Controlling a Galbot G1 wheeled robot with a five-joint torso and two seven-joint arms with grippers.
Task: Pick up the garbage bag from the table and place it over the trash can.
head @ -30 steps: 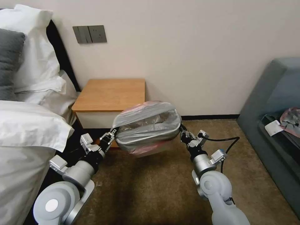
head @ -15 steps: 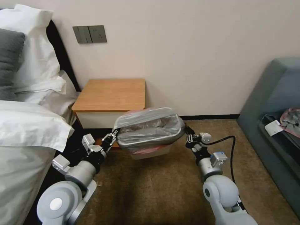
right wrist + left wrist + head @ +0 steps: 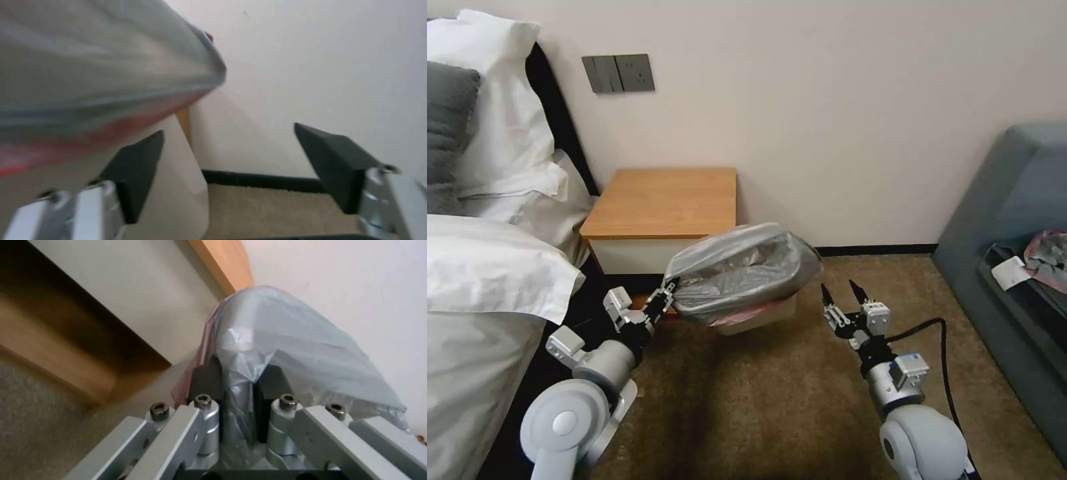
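The right gripper (image 3: 842, 289) has let go and drawn back, jaws spread, while the left gripper (image 3: 665, 295) still pinches the wrinkly translucent grey garbage bag (image 3: 740, 263) stretched over the beige plastic trash can (image 3: 760, 319) beside the orange-brown wooden table (image 3: 660, 200), so the right side looks seated.

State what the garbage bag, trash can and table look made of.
Garbage bag: thin translucent grey plastic film, wrinkled and glossy, with a pink edge. Trash can: apparently smooth beige moulded plastic. Table: matte orange-brown wood or wood-look laminate, with faint grain.
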